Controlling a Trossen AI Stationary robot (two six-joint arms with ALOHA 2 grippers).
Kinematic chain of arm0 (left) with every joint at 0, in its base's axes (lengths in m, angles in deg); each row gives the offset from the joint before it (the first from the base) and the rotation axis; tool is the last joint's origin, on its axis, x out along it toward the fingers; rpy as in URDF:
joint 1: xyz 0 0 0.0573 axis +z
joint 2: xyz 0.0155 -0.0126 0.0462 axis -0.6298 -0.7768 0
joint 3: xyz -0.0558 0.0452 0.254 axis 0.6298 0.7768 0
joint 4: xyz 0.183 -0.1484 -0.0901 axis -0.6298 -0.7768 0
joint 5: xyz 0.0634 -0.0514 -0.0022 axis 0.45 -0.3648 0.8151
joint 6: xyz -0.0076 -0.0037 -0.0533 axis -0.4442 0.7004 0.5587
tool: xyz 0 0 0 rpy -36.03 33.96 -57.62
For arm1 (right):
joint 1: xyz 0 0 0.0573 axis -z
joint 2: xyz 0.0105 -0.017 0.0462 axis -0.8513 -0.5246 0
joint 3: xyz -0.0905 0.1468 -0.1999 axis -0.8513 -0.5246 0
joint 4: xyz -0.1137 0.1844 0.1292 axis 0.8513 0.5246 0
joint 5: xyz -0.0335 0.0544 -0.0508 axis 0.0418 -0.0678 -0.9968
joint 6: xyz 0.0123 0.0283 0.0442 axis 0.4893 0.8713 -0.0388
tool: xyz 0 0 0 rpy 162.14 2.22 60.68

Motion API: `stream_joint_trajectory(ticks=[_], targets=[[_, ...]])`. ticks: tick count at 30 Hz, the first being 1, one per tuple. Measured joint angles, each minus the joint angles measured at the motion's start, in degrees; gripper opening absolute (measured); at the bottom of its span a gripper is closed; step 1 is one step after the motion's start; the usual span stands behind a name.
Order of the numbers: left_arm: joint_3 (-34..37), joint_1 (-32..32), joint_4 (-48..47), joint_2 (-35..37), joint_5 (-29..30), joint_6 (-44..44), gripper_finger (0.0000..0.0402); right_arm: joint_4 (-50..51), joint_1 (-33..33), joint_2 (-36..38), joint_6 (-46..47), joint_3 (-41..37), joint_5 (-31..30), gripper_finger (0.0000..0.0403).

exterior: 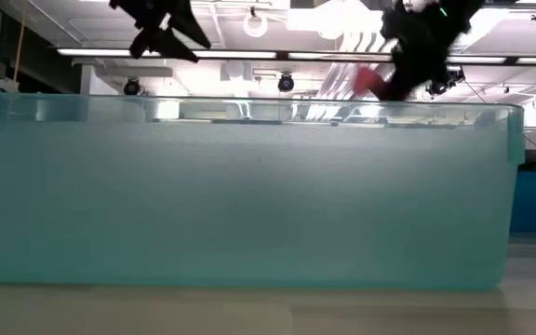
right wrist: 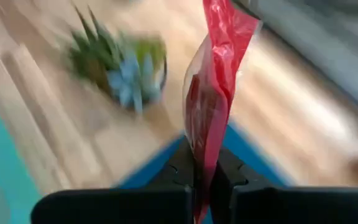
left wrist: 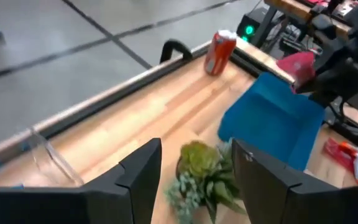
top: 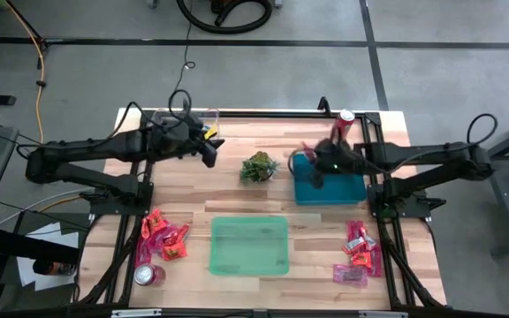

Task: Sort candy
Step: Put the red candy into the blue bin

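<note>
Above blue tray (top: pixel 347 190), right gripper (right wrist: pixel 205 180) pinches pink candy (right wrist: pixel 213 93).

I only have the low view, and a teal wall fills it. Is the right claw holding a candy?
Observer: Yes. The right claw is shut on a pink candy, which sticks out past its fingers.
Operator: Where is it over the table?
Observer: Over the blue bin, at the edge nearest the plant.
Operator: And the left claw?
Observer: The left claw is open and empty, beside the clear container at the table's far edge.
</note>
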Motion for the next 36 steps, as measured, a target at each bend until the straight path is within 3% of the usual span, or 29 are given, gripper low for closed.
stream_joint_trajectory(ticks=[6,12,18,29,36], targets=[[6.91,-2.03,4.96,1.74,-0.43,8.16,0.0182,-6.84,-1.30,5.88,17.52,-17.05,4.90,0.0003],[9.28,-4.24,7.80,1.90,-0.86,10.84,0.0182,-8.31,0.42,6.39,30.54,-22.10,8.97,0.0016],[9.53,-5.20,8.11,1.90,-0.89,10.99,0.0182,-6.93,2.40,6.55,31.98,-21.57,10.87,0.0056],[9.53,-5.20,8.41,1.90,-2.77,10.91,0.0182,1.21,2.87,6.55,26.39,-14.57,10.67,0.0217],[9.53,-5.20,8.21,1.90,-6.73,10.54,0.0182,-4.34,2.72,6.55,20.01,-7.67,10.24,0.0244]])
